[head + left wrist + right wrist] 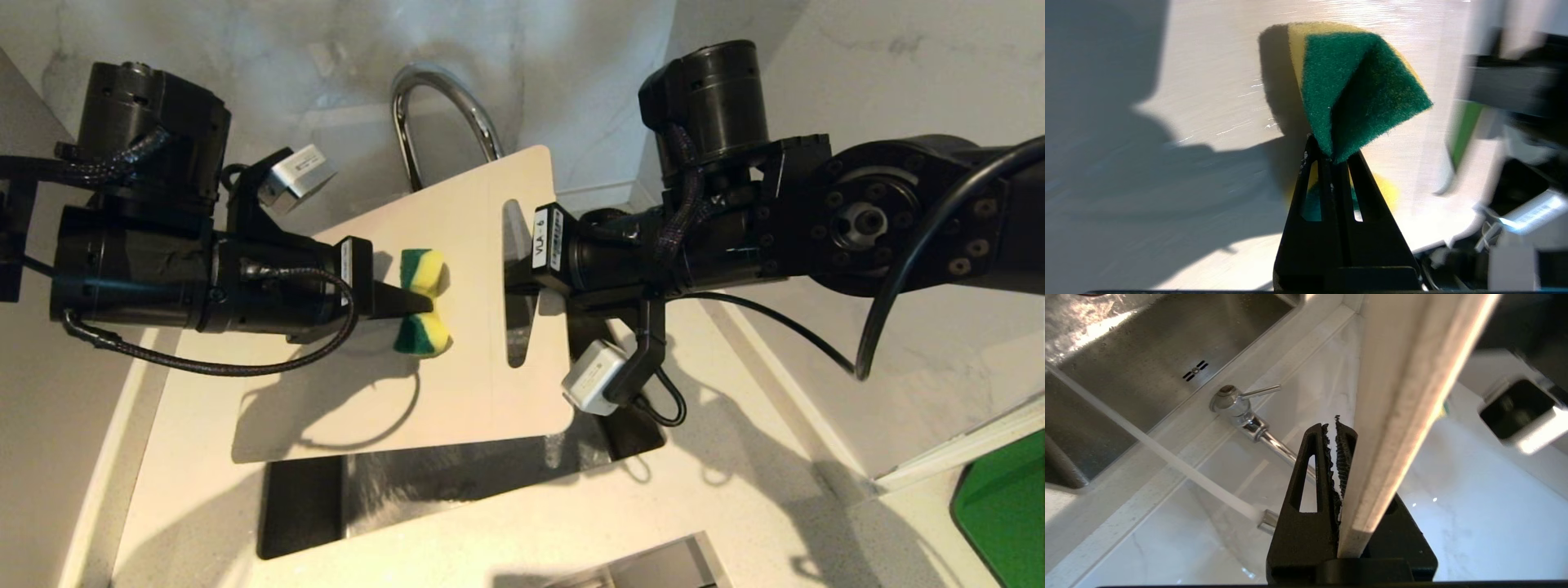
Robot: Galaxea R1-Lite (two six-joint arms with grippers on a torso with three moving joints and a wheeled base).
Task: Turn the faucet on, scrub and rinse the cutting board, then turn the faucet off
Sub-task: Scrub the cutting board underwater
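The cream cutting board [457, 384] hangs tilted over the sink, with its handle slot toward my right arm. My right gripper [522, 282] is shut on the board's slotted end; in the right wrist view the board's edge [1404, 396] runs between the jaws of that gripper [1336, 424]. My left gripper [424, 306] is shut on a green-and-yellow sponge [424, 273], pinching it at its middle against the board's face. In the left wrist view the sponge [1355, 85] fans out past the gripper [1333, 151] over the board [1208, 81]. The chrome faucet [445, 98] arches behind the board, and water [1147, 445] streams from its spout [1267, 522].
The steel sink [302, 506] lies below the board, wet where the water lands. The faucet's thin lever [1261, 391] sticks out at its base by the sink's back rim. A bright green flat object [1004, 506] lies on the counter at the right. Marble walls close in behind.
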